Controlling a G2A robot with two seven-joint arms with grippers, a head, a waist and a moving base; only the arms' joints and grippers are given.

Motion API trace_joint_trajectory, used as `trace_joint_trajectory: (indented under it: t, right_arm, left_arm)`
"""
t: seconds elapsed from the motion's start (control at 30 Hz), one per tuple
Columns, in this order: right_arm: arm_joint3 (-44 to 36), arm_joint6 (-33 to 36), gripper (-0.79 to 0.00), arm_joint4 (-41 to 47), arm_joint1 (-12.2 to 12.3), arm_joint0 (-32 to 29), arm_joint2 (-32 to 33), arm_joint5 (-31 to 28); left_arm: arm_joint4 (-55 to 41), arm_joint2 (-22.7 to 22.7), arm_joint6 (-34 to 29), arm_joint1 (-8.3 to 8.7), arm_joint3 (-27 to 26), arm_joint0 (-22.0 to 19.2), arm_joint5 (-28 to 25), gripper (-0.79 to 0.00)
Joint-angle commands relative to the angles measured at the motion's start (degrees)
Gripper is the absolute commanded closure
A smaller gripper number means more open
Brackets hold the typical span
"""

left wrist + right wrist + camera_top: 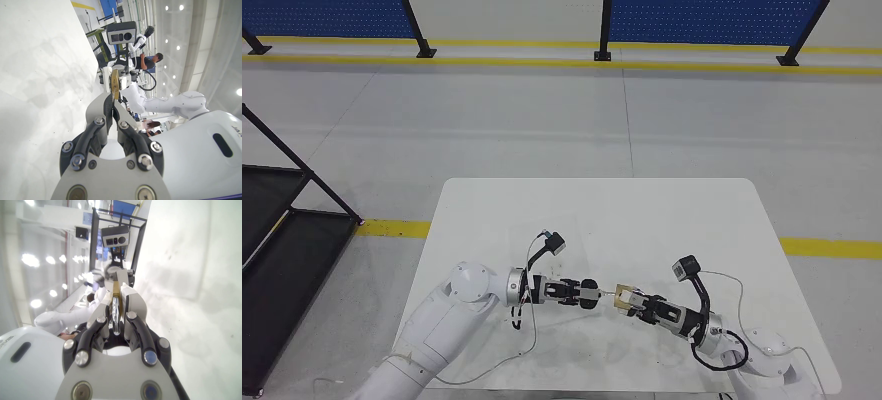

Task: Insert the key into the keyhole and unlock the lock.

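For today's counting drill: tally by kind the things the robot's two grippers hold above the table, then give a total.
Brass padlock: 1, in the right gripper
Key: 1, in the left gripper
Total: 2

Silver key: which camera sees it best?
Left wrist view: the thin silver key, pinched by the left gripper, meets the brass padlock. Top view: too tiny to tell. Right wrist view: the padlock hides it.

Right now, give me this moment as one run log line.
left pincer: shut on key | right pincer: shut on brass padlock | key tip at keyhole | over white table
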Motion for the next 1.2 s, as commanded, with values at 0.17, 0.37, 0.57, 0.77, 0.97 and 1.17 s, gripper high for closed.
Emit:
trace_joint_trajectory:
  t: [0.17,0.37,0.57,0.77,0.97,1.17]
  right_arm:
    - [0.37,0.61,0.000,0.48,0.28,0.36,-0.45,-0.17]
    - [0.32,0.81,0.000,-0.35,0.57,0.57,-0.77,-0.32]
    - [0.32,0.97,0.000,-1.11,0.84,0.82,-1.24,-0.35]
    - [0.25,0.84,0.000,-0.96,1.06,0.96,-1.64,-0.50]
    - [0.07,0.52,0.000,-1.30,1.28,0.93,-2.08,-0.81]
    - [-0.02,0.05,0.000,-1.33,1.49,0.88,-2.47,-0.95]
  left_arm:
    - [-0.84,0.51,-0.84,0.15,0.29,-0.22,0.25,0.000]
    - [-0.93,0.82,-1.11,0.29,0.32,-0.51,0.35,0.000]
    - [-0.70,1.27,-1.34,0.43,0.18,-0.75,0.85,0.000]
    - [-0.70,2.23,-0.84,0.36,0.51,-1.13,0.76,0.000]
    - [-0.95,3.04,-0.29,0.25,1.15,-1.81,0.44,0.000]
    - [-1.07,3.80,0.11,0.16,1.52,-2.29,0.09,0.000]
